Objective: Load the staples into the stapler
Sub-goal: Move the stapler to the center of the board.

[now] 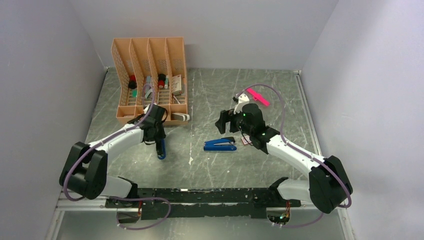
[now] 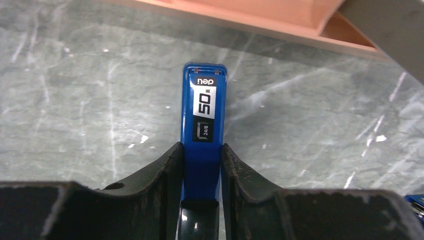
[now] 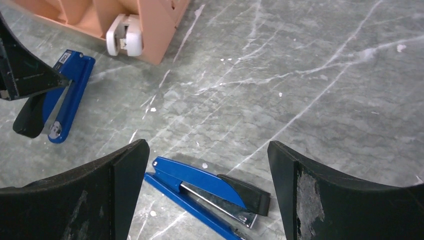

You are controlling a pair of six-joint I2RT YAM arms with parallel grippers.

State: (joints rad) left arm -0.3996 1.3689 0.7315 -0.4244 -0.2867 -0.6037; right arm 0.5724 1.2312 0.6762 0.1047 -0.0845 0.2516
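Left wrist view: your left gripper point(image 2: 202, 148) is clamped on the blue stapler point(image 2: 204, 110), near the organizer's point(image 2: 225, 15) front edge. Your right gripper point(image 3: 206, 146) gapes wide above a second stapler point(image 3: 200, 182) — bare table point(image 3: 325, 75) beyond it.

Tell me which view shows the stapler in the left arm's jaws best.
Left wrist view: the blue stapler sits centred, label readable, pinched between the jaws. The top view shows it small under the left arm; the right wrist view, only at its left edge.
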